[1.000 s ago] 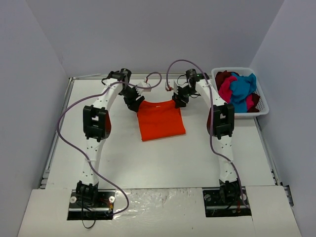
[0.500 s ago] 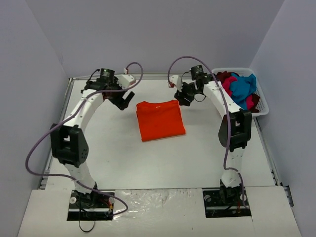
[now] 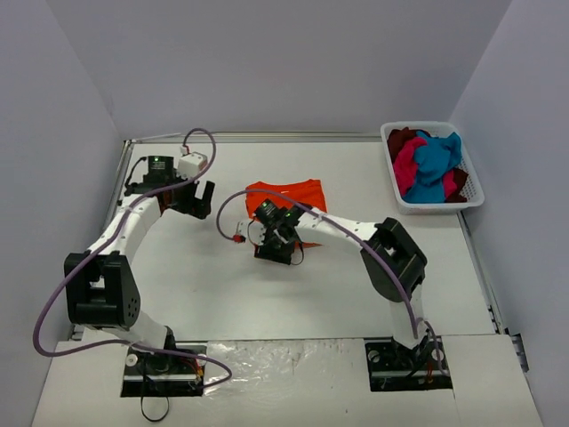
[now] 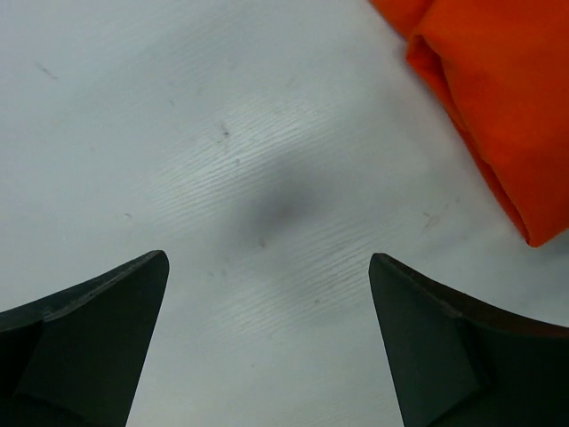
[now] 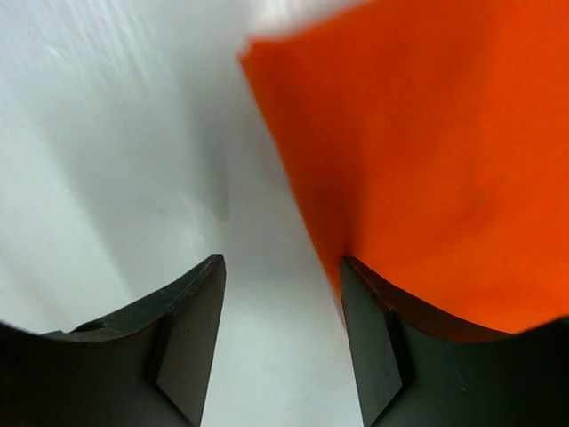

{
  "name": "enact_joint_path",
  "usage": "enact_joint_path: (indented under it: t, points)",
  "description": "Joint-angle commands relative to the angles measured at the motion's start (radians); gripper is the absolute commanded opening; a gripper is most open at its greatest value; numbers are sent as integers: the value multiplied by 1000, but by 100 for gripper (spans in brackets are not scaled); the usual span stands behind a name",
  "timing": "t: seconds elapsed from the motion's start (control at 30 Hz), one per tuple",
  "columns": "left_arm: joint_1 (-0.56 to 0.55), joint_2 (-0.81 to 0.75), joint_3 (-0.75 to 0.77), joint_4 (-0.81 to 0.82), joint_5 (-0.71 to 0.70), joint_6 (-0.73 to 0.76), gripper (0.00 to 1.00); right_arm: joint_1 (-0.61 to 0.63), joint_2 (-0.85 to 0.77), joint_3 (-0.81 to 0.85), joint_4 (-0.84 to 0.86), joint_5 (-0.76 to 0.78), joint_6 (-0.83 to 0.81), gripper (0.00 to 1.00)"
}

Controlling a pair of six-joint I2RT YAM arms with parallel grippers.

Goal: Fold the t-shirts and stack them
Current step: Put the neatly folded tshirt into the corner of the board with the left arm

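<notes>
The bright orange t-shirt (image 3: 289, 192) lies flat in the middle of the table, and my right arm crosses its near part. My right gripper (image 3: 276, 252) is open and low at the shirt's near left edge. In the right wrist view the gripper (image 5: 283, 263) has bare table between its jaws, and one finger touches the orange cloth (image 5: 427, 151). My left gripper (image 3: 197, 197) is open and empty over bare table, left of the shirt. In the left wrist view (image 4: 267, 263) the shirt's folded edge (image 4: 498, 98) shows at upper right. Teal (image 3: 436, 160), magenta (image 3: 408, 162) and dark red (image 3: 402, 139) shirts lie in the basket.
The white plastic basket (image 3: 478, 190) stands at the far right edge of the table. Grey walls close in the table on three sides. Purple cables loop off both arms.
My right arm has swung from behind the shirt across it to its near left edge. My left arm has drawn back to the left, away from the shirt.
</notes>
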Motion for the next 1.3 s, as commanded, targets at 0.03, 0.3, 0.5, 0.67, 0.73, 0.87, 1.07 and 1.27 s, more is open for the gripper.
enact_joint_path:
  t: [0.03,0.3,0.5,0.67,0.73,0.87,1.07,1.27]
  points:
    - [102,-94,13,63,24,-67,96,91,48,61,56,148,83,50]
    - [206,-153,-58,111,103,-101,97,166,180,202,53,286,76,50]
    - [226,-157,-64,102,141,-107,97,171,241,235,50,314,79,48]
    - [231,-155,-61,97,165,-138,97,183,261,219,44,309,83,44]
    - [239,-152,-55,93,191,-152,97,184,269,216,44,304,84,36]
    - [249,-140,-43,67,253,-201,97,187,272,212,40,303,80,3]
    - [249,-69,-38,17,392,-274,97,186,249,245,8,309,72,0]
    - [249,70,-64,72,610,-415,94,186,200,301,-40,329,67,0]
